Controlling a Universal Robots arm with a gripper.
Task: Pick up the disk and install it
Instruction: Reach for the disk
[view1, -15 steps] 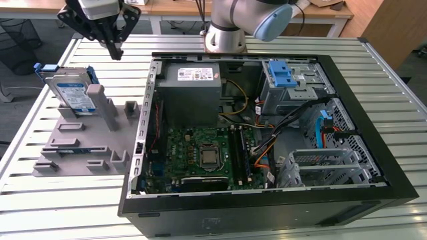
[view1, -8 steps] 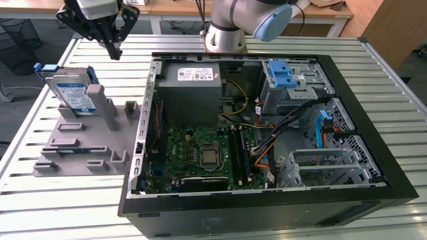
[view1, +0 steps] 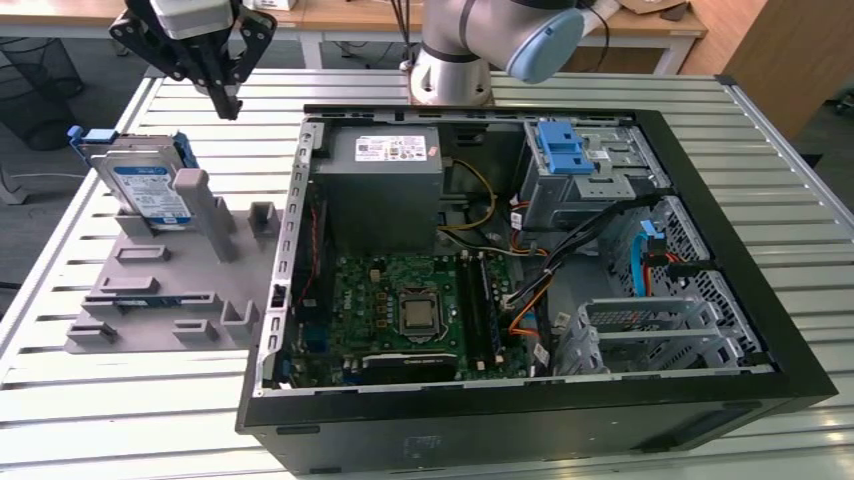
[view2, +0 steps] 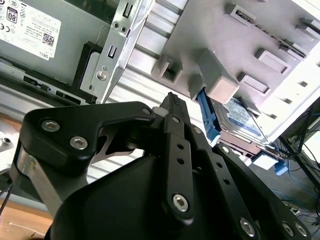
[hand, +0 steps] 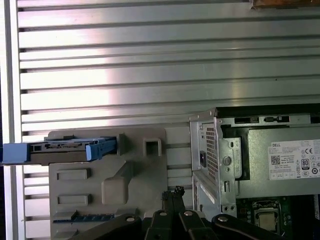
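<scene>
The gripper (view1: 228, 105) hangs above the slatted metal table (view1: 200, 420) at the far side of the exterior view's left; its two black fingers (hand: 168, 196) are pressed together at the tips with nothing between them, as both wrist views also show (view2: 172, 100). The disk (view1: 140, 180) stands upright on its edge in a slot at the far end of a grey plastic holder (view1: 174, 290), leaning against one of the holder's posts; its blue frame runs along its edges and its label faces the near side. In the first wrist view the disk (hand: 60, 150) is seen edge-on; in the second wrist view it (view2: 235, 117) sits behind a grey post. The gripper is apart from the disk, over the gap between the holder and the open computer case (view1: 747, 200) on the exterior view's right. Inside the case lie a grey power supply (view1: 380, 175) at the far end, a green circuit board (view1: 414, 310) nearer, and a blue latch (view1: 567, 150) on the drive bay.
</scene>
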